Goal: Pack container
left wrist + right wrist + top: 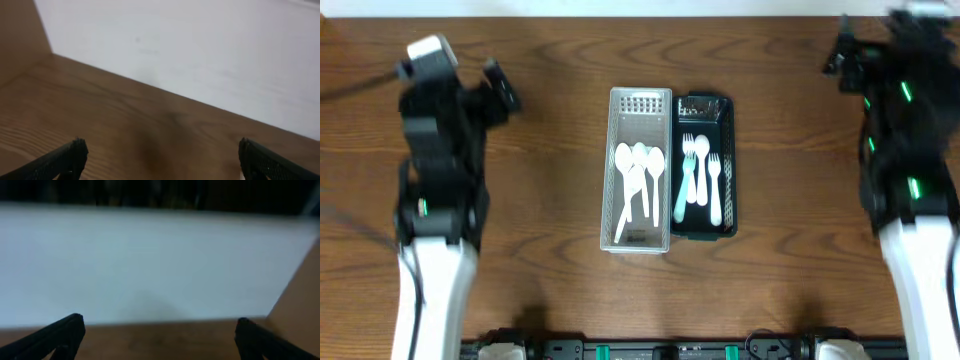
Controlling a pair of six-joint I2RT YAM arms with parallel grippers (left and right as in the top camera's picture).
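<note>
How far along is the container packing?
Done: white spoons lie in the clear bin, and white and teal cutlery lies in the black bin beside it. No loose utensils show on the table.
In hand: nothing. The left gripper and right gripper are open and empty, near the table's far corners.
Left: nothing visible, so it looks finished or nearly so.

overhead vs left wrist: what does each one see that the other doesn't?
Only overhead: the clear bin of white spoons beside the black tray of pale cutlery, plus the left arm and right arm. Only left wrist: the white wall face-on and a close look at its own spread fingers. Both: the wooden table and the left gripper, open and empty.
</note>
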